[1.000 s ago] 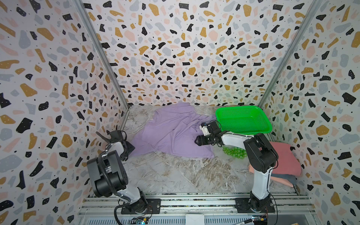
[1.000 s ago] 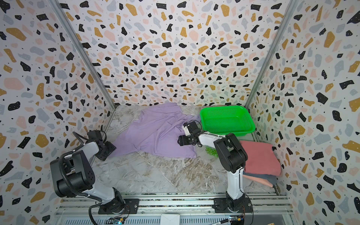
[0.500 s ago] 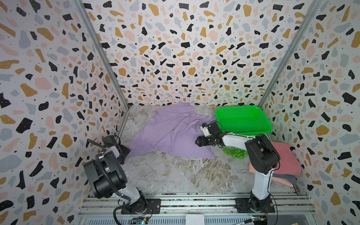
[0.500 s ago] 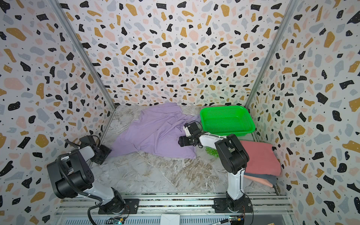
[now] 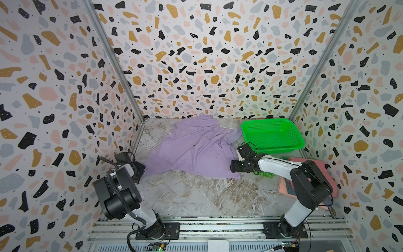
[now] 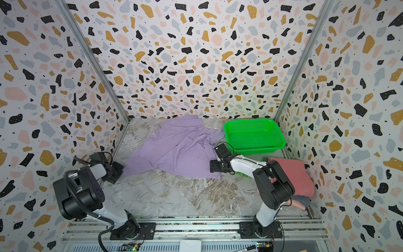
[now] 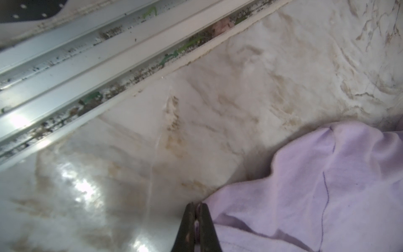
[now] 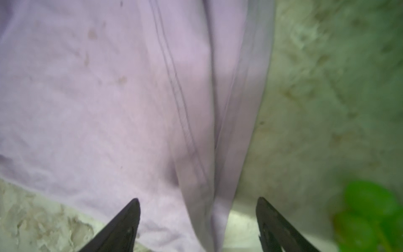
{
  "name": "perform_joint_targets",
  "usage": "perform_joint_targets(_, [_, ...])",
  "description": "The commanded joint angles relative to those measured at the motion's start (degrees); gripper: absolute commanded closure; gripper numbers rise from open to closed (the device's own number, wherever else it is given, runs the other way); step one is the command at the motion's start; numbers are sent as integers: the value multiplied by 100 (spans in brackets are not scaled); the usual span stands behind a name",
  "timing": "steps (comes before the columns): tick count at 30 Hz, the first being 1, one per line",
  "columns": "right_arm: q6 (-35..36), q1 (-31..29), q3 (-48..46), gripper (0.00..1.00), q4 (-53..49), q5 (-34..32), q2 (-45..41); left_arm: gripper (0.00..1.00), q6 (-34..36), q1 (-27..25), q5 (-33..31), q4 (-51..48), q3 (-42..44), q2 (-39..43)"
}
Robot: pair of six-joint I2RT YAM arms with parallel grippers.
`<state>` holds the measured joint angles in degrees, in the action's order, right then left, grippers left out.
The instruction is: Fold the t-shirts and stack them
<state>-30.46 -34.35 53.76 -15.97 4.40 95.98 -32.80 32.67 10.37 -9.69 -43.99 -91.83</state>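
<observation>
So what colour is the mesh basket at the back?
The basket is bright green, clearest in a top view.

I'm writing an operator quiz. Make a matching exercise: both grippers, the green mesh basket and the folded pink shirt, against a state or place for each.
Things: 1 left gripper; 2 right gripper; 3 green mesh plastic basket; 4 folded pink cloth t-shirt.
States: A far right corner of the marble tabletop; B open, astride a fold of the large lavender-purple cloth t-shirt; C right side, nearer than the basket; D shut on the lavender t-shirt's edge.
Pairs: 1-D, 2-B, 3-A, 4-C.
</observation>
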Motion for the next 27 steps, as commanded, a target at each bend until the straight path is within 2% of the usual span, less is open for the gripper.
perform_joint_targets(1, [-390, -253, -208, 18, -448, -250, -160, 100, -126, -18, 101, -142, 209, 91])
perform_joint_targets(6, [-932, -432, -708, 18, -185, -561, -182, 100, -187, -22, 141, -42, 380, 217])
perform_joint_targets(11, [-1097, -726, -450, 21, -100, -678, 534, 100, -217, -37, 285, -39, 336, 242])
perform_joint_targets(13, [-1116, -945, -180, 29, -343, -773, 899, 100, -265, -56, 323, -31, 316, 281])
perform_joint_targets(16, [-1050, -1230, 202, 48, -799, -1047, 1362, 100, -345, -125, 380, 11, 273, 337])
perform_joint_targets(19, [-977, -1285, 255, 66, -845, -959, 1582, 100, -376, -204, 393, -15, 160, 419])
perform_joint_targets(21, [-913, -1285, 240, 86, -807, -995, 1531, 100, -377, -242, 363, -53, 87, 525])
perform_joint_targets(23, [-802, -1270, 321, 100, -870, -1203, 1302, 100, -347, -269, 368, -121, -15, 643])
perform_joint_targets(27, [-249, -1045, 823, 100, -878, -1409, 384, 100, -133, -352, 623, -257, -378, 969])
